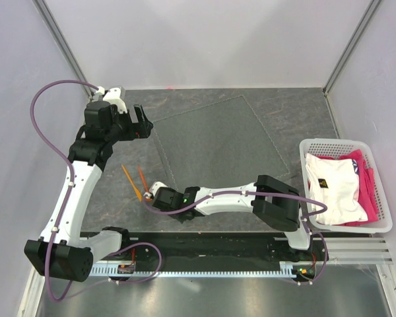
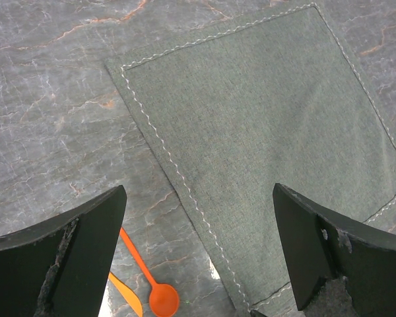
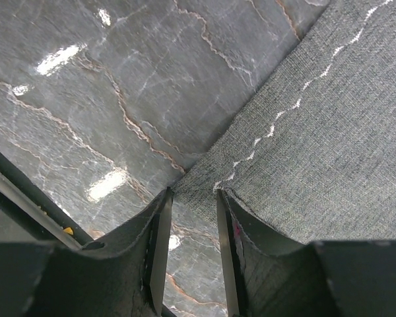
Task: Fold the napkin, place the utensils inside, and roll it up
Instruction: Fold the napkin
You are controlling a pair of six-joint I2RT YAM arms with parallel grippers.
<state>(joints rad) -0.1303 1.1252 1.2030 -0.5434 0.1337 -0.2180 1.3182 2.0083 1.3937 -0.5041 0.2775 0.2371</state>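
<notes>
The dark grey napkin (image 1: 218, 142) lies flat and unfolded on the marbled table, its pale hem showing in the left wrist view (image 2: 264, 132). Two orange utensils lie side by side just left of its near-left corner, a spoon (image 2: 164, 298) and a flat one (image 2: 129, 294), also seen from above (image 1: 142, 178). My right gripper (image 1: 152, 193) is low at that near-left corner. Its jaws (image 3: 193, 195) straddle the corner tip of the napkin (image 3: 317, 132) with a narrow gap between them. My left gripper (image 1: 144, 122) hangs wide open (image 2: 199, 198) above the far-left corner, holding nothing.
A white basket (image 1: 383, 191) at the right edge holds a white cloth (image 1: 333, 181) and a pink one (image 1: 366, 185). Enclosure walls stand at the left, back and right. The arms' base rail (image 1: 204, 254) runs along the near edge.
</notes>
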